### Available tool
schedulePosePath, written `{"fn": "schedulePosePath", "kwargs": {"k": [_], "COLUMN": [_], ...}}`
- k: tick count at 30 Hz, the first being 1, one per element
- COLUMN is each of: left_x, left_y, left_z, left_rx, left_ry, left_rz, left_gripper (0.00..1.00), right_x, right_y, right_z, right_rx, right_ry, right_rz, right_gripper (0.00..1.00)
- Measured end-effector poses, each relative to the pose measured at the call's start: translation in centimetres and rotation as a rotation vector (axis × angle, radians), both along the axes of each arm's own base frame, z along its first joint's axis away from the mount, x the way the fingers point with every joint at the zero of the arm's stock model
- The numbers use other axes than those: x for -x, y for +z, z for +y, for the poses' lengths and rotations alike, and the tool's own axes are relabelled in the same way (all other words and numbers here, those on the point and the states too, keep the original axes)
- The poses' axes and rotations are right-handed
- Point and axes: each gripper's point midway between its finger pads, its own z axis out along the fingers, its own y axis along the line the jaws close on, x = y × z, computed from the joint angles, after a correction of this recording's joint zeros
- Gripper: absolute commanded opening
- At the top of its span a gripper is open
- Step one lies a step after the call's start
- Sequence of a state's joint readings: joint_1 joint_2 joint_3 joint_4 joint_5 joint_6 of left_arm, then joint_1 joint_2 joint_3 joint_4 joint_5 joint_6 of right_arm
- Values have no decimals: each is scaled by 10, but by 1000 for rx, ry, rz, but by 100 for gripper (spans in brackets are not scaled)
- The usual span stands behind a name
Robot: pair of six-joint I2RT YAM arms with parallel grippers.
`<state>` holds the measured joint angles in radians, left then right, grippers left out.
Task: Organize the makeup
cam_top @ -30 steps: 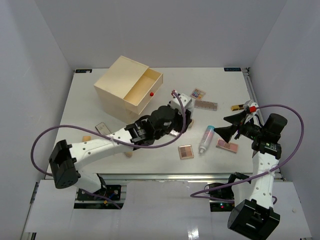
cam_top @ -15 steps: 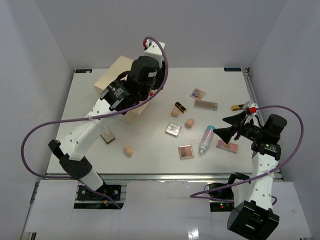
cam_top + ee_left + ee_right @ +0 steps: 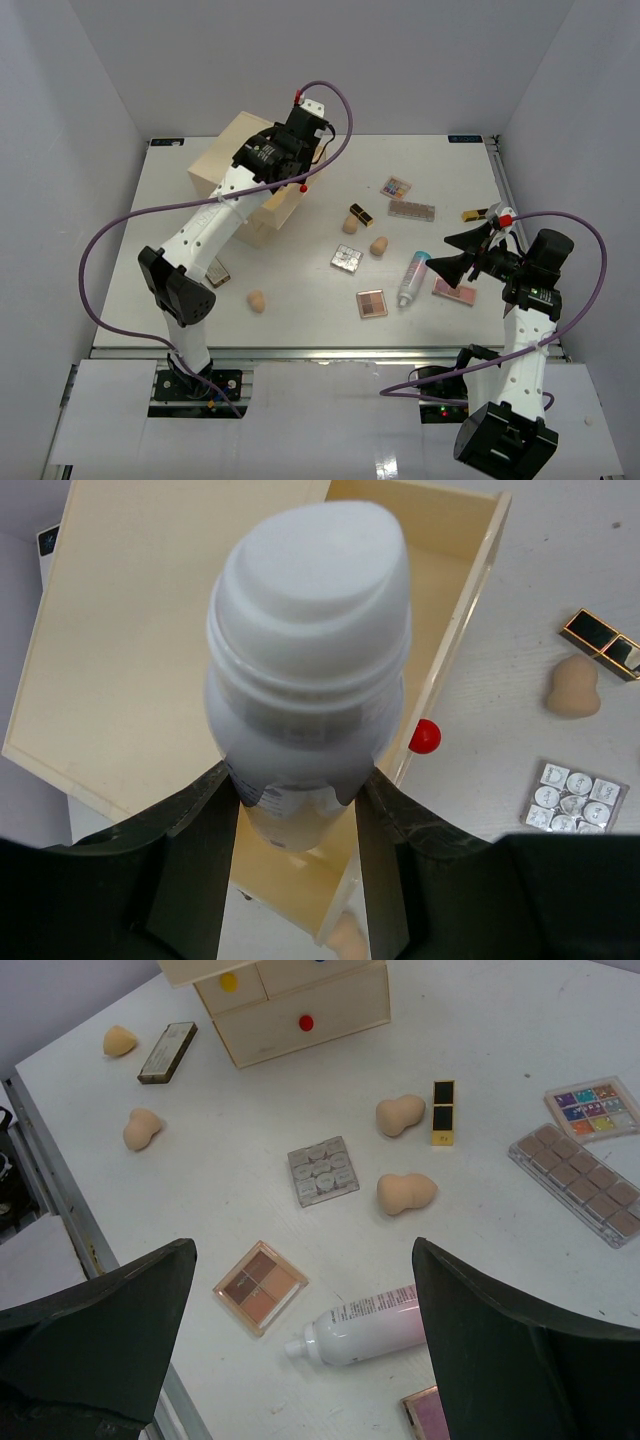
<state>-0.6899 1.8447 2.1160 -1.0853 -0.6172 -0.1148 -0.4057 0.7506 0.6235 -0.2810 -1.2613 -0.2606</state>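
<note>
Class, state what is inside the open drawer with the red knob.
The open drawer shows bare wood at its far end. The white-capped bottle, held by the left gripper, covers its middle, so what lies there cannot be seen.

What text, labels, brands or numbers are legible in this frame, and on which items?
Nothing reads clearly.
White tube: dark print along its side, too small to read.
White-capped bottle: grey label marks, blurred.
Dark edge tag: too small to read.

White links [image 3: 207, 233], black joints [image 3: 181, 294], purple cables [image 3: 83, 275], perhaps red plugs [image 3: 298, 97]
</note>
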Motion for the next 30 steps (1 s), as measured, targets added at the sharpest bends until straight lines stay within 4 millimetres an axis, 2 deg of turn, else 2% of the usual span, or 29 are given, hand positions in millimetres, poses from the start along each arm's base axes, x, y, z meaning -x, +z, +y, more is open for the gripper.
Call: {"fn": "schedulePosePath", "kwargs": {"k": [3, 7, 12, 13, 19, 26, 30], "left_x": [-1, -1, -3, -4, -6, -6, -2], "left_y": [-1, -11, -24, -25, -25, -25, -15], "left_z": [0, 4, 8, 8, 8, 4, -7], "left_rx": [-23, -61, -98, -102, -93, -72, 1], "left_ry": [-1, 14, 29, 32, 36, 24, -21], "left_rz": [6, 29, 56, 57, 52, 55, 47], "left_gripper": [6, 22, 65, 70, 86, 89, 98], "right_x": [1, 1, 2, 2, 2, 3, 7], "right_y": [1, 1, 2, 2, 2, 0, -3], "right_z": [0, 1, 1, 1, 1, 2, 6], "right_rx": [2, 1, -2, -3, -3, -6, 16], "right_ry": [0, 1, 5, 5, 5, 18, 75], "right_rz": [-4, -5, -5, -4, -4, -7, -69], "right_gripper": [95, 95, 95, 95, 95, 95, 91]}}
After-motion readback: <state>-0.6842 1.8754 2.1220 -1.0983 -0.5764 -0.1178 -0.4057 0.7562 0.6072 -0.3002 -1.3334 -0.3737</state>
